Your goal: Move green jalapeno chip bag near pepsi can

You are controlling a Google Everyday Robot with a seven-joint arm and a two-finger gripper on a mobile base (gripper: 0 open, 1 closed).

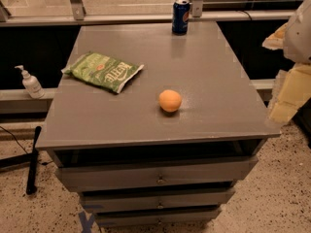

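The green jalapeno chip bag (103, 71) lies flat on the bench (209, 76), in the upper left part of its grey top. Its white end, with the "Kettle" lettering, is turned toward the middle of the frame, and its far corner lies close to the bench's left edge. The smaller print on the bag is too blurred to read.

The pepsi can (181, 16) stands upright at the back edge of the bench, top centre of the frame, well apart from the bag. Lower down, near the middle of the top, sits a round orange (170, 100), touching neither of them.

The end effector (290, 93) is at the right edge of the frame, beside the bench's right side and apart from everything on it. It shows only as pale cream and white shapes, cut off by the frame edge, and I cannot tell whether it is open or closed.

Under the bench top the gap is dark and I can make out nothing inside. Beneath it come the drawers (158, 178), the lowest cut off by the bottom of the frame. A white pump bottle (30, 83) stands on a ledge at the left edge. On the speckled floor at lower left leans a black bar (33, 159), its upper end just below the ledge.
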